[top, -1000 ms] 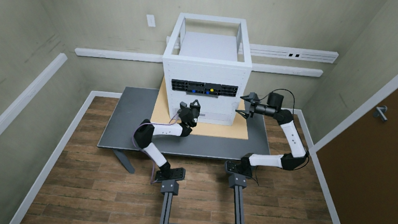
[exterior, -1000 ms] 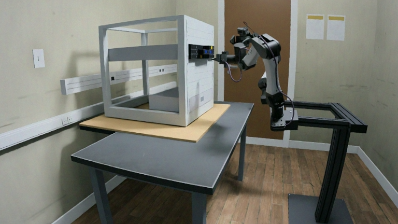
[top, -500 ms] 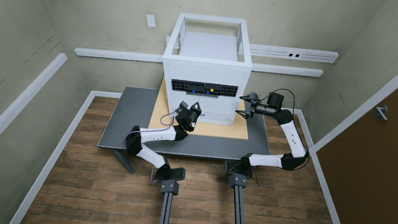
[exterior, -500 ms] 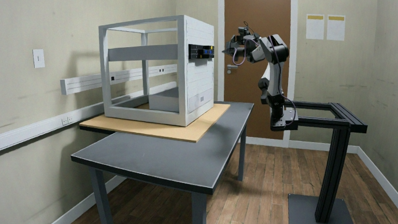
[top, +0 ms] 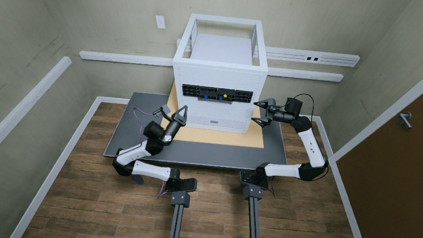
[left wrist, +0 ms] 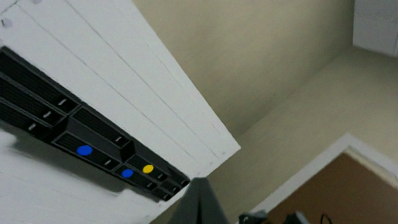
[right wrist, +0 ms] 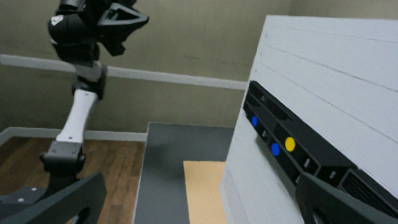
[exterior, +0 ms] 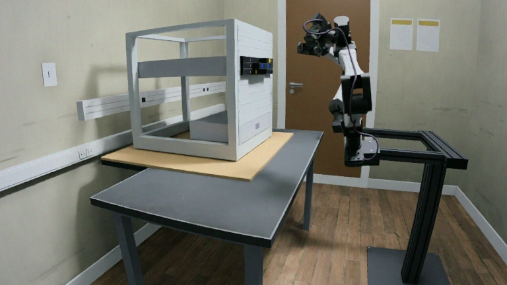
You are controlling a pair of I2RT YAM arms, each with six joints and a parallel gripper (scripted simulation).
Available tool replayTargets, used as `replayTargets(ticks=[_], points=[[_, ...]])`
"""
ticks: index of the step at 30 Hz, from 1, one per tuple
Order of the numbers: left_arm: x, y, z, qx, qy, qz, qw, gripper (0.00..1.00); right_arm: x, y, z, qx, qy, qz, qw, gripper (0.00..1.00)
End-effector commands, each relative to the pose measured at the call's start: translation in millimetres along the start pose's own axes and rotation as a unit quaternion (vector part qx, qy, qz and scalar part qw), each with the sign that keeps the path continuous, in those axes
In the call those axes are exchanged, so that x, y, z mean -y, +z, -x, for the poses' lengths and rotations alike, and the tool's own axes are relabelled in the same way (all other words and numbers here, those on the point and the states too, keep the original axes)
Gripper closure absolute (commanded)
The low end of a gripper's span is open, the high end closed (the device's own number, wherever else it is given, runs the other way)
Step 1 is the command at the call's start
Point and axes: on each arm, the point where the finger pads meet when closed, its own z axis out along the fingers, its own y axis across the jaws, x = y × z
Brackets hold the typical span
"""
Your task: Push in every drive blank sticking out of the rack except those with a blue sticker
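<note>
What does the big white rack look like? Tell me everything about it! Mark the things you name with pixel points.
The rack (top: 220, 67) (exterior: 231, 106) is a boxy white frame, maybe painted metal, with open sides and top. Its pale front panel holds a dark strip of drive blanks, with blue and yellow stickers showing. Lower down is a small gray rectangle. Inside are a shelf-like box up high and a gray block below. It stands upright on a tan board, and neither gripper touches it.
</note>
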Motion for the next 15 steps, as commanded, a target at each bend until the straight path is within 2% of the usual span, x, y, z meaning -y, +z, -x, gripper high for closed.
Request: replayTargets(ticks=[1,5,10,13,15], points=[[-5,-24,5,-0.087,0.114,0.007,0.99,1.0,-2,-1,19,0.033,-0.006,0.015,0.999,0.0],[-18,-50,27,-0.098,0.165,-0.029,0.981,1.0,-6,-2,22,0.043,-0.006,0.027,0.999,0.0],[-50,-79,57,-0.106,0.223,-0.081,0.966,1.0,-11,-2,24,0.05,-0.005,0.042,0.998,0.0],[-68,-89,70,-0.1,0.236,-0.101,0.961,1.0,-15,-2,23,0.049,-0.005,0.051,0.998,0.0],[-68,-89,70,-0.1,0.236,-0.101,0.961,1.0,-15,-2,23,0.049,-0.005,0.051,0.998,0.0]])
